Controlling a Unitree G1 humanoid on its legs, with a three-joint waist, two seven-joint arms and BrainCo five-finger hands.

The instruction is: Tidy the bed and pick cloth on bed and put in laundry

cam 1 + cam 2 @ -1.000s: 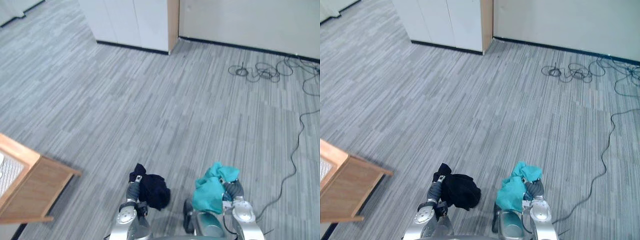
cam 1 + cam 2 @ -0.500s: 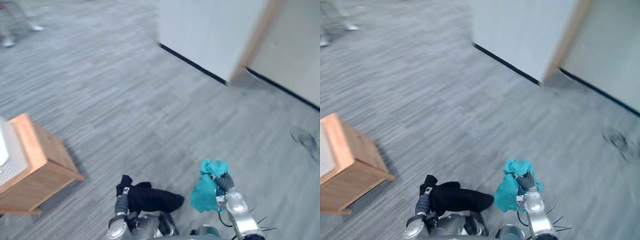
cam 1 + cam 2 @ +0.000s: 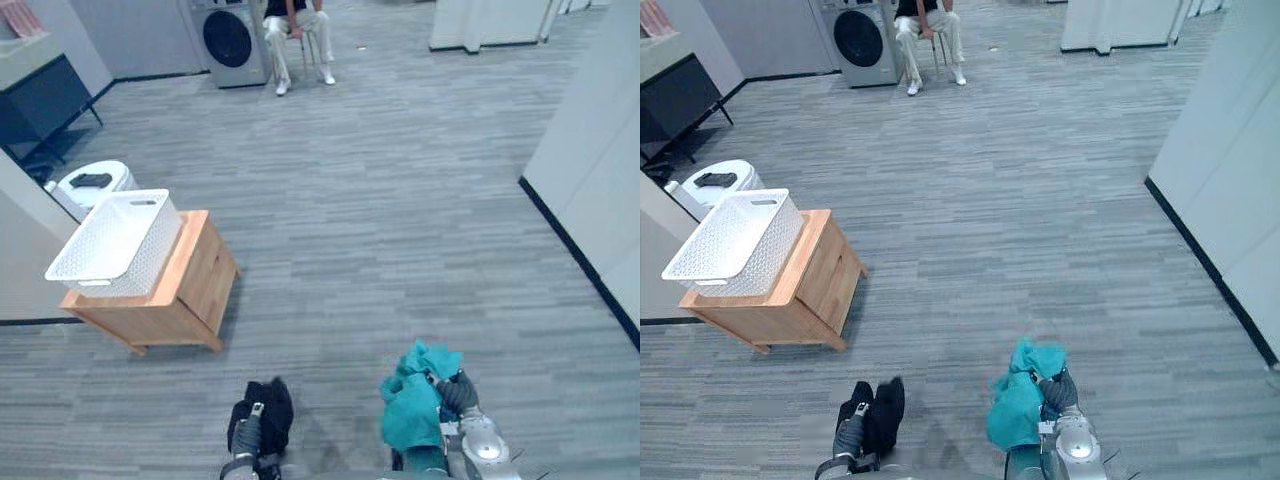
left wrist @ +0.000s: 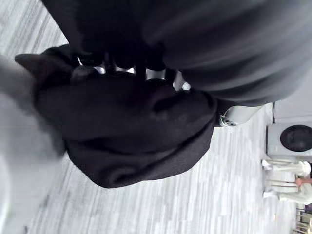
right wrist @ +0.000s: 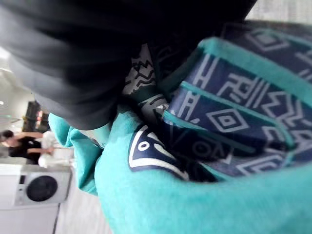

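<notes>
In the head views, we hold our left hand point(image 3: 248, 437) low and near us, fingers curled round a bunched black cloth point(image 3: 272, 410). Our right hand point(image 3: 461, 394) is closed on a teal cloth point(image 3: 410, 412). Both bundles hang over the grey carpet floor point(image 3: 400, 220), well apart from the white laundry basket point(image 3: 152, 262) on a low wooden counter point(image 3: 198, 285) ahead to our left. As far as we can see, the basket holds nothing. A white lidded toilet point(image 3: 112, 177) just behind it carries a small dark item on top, and its inside is hidden. Farther off, a person point(image 3: 296, 25) sits beside a washing machine point(image 3: 232, 38). In the left wrist view, silver fingers dig into the black cloth, so that grip looks firm. In the right wrist view, teal fabric with a navy patterned band wraps closely against the hand. We judge the carry comes first: we should walk up to the counter with both grips tight, lift each bundle over the basket rim, and only then let go, one hand at a time.
</notes>
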